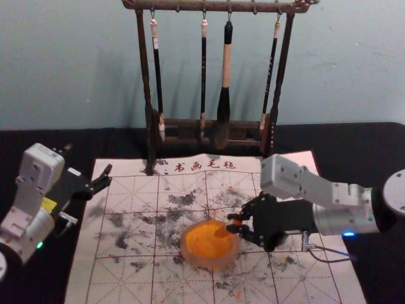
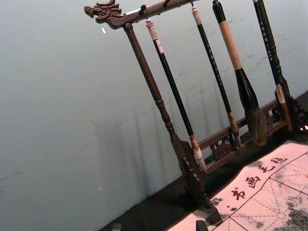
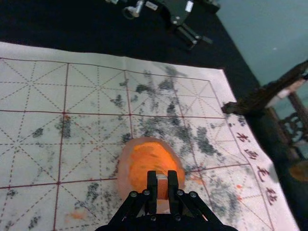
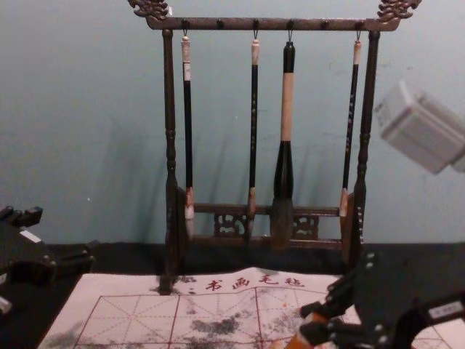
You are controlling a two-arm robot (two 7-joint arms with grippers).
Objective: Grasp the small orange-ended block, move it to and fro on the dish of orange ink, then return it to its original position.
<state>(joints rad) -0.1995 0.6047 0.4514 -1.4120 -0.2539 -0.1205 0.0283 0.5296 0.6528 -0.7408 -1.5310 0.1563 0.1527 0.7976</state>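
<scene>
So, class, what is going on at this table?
The robot's right gripper grips the small orange-ended block at the right side of the dish of orange ink. Whether the block touches the ink is hard to tell. The left gripper is open, near the mat's left edge.

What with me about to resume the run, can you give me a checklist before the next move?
1. Block gripped: ok, the right gripper's jaws are shut on it.
2. Block at the dish: ok, it is at the right side of the dish in the head view.
3. Ink in the dish: ok, orange ink is there.
4. Block's end touching the ink: cannot tell, the contact is hidden.
5. Left gripper out of the way: ok, it is off to the left, away from the dish.
6. Return spot known: cannot tell, nothing marks it.
</scene>
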